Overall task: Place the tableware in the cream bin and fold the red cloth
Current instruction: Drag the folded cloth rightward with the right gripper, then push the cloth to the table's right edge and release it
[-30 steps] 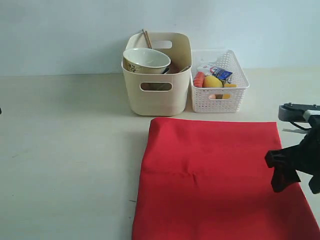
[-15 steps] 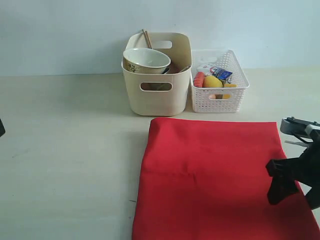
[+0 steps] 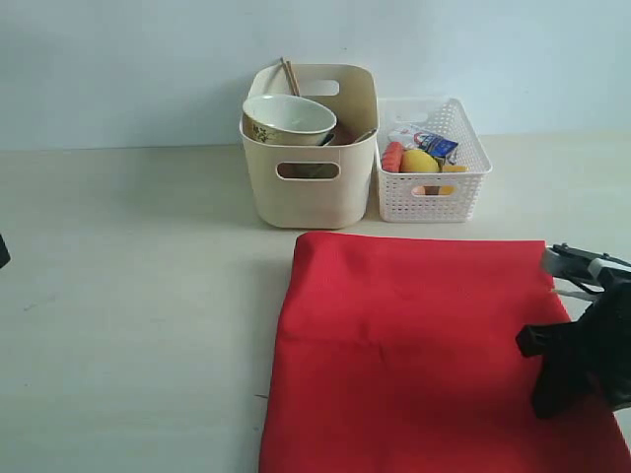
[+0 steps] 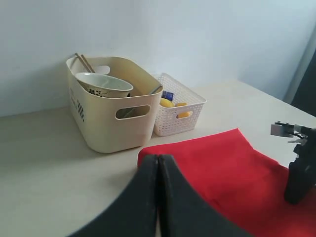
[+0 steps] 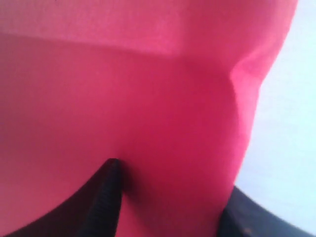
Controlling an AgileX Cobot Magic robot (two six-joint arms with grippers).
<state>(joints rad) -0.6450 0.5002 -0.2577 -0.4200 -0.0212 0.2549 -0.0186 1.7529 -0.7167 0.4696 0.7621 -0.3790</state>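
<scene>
The red cloth (image 3: 414, 345) lies flat at the front right of the table, also seen in the left wrist view (image 4: 232, 168). My right gripper (image 3: 540, 376) is down at its right edge. In the right wrist view its jaws (image 5: 173, 180) stand apart, with the cloth's edge between the fingers. The cream bin (image 3: 308, 197) stands behind the cloth and holds the patterned white bowl (image 3: 288, 116) and wooden chopsticks (image 3: 289, 75). My left gripper (image 4: 158, 160) is shut and empty, above the table left of the cloth.
A low white perforated basket (image 3: 434, 192) with a lemon (image 3: 418, 161) and other food items stands right of the cream bin. Bare table spreads to the left of the cloth.
My right gripper has sunk a little onto the cloth's right edge and shifted slightly left. Its jaws have narrowed. The cloth and bins have not moved.
</scene>
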